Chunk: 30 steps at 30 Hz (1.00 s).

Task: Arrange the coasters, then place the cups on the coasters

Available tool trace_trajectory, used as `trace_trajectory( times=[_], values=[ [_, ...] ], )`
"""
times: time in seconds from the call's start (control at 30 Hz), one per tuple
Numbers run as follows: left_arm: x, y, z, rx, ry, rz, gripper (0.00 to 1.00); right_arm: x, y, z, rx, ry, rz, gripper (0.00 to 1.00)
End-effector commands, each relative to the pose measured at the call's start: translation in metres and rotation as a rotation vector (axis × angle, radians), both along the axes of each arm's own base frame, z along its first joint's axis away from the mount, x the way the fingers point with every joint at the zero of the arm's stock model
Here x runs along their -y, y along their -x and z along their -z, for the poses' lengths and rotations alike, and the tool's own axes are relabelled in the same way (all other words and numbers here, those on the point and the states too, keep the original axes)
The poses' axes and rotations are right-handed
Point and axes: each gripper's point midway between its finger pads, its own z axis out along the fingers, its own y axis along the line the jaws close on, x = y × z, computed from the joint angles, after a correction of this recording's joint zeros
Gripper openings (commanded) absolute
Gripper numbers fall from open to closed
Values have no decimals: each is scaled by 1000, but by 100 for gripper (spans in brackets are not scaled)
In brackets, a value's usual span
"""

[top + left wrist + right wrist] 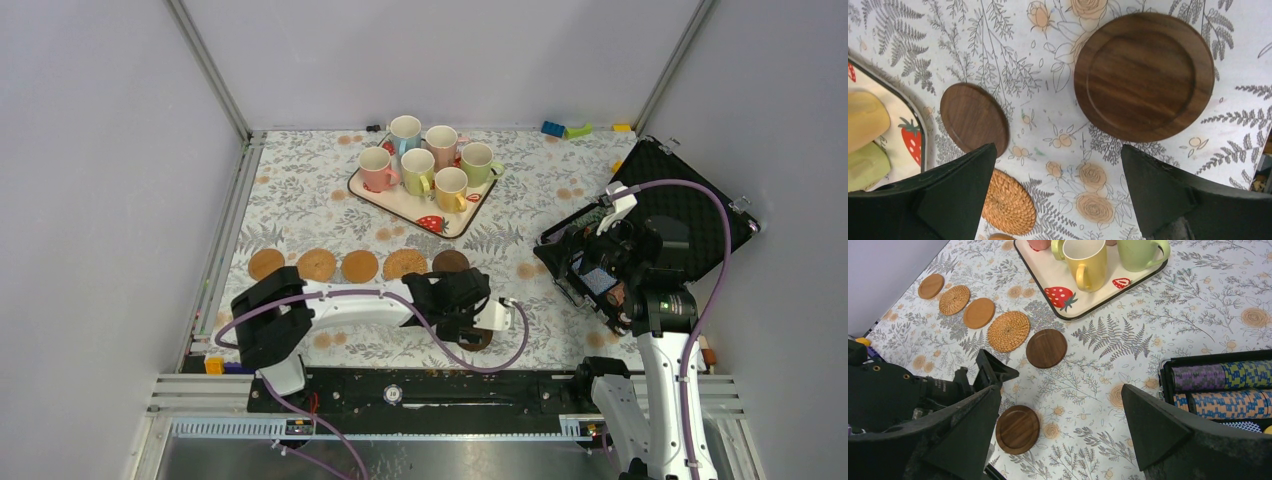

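Observation:
Five coasters lie in a row mid-table: tan, woven, tan, woven and dark brown. A second dark brown coaster lies apart, nearer the front. My left gripper hovers over it, open and empty. In the left wrist view that coaster sits just beyond the fingertips. Several pastel cups, such as the pink and yellow ones, stand on the strawberry tray. My right gripper is open and empty above bare cloth, with the loose coaster well away from it.
An open black case of striped poker chips lies at the right, its chip rows close to my right gripper. Toy bricks sit at the back edge. Metal frame rails border the floral cloth on both sides.

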Motion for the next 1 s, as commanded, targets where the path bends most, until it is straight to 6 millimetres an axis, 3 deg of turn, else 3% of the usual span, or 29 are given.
trace_trajectory(
  times=[0.0,0.23,0.4,0.6,0.97],
  values=[
    [27,0,-7,-24,58,11,99,0,-4,-11,48,-7,-6,98],
    [36,11,7,-53,35,31,99,0,-4,-10,50,-4,-7,98],
    [44,2,15,-28,32,2,99,0,-3,-11,54,0,-6,98],
    [56,-26,19,90,28,-62,99,8,-7,-14,72,20,52,98],
    [83,-103,20,274,28,-221,99,59,-21,-29,157,63,371,98]
  ],
)
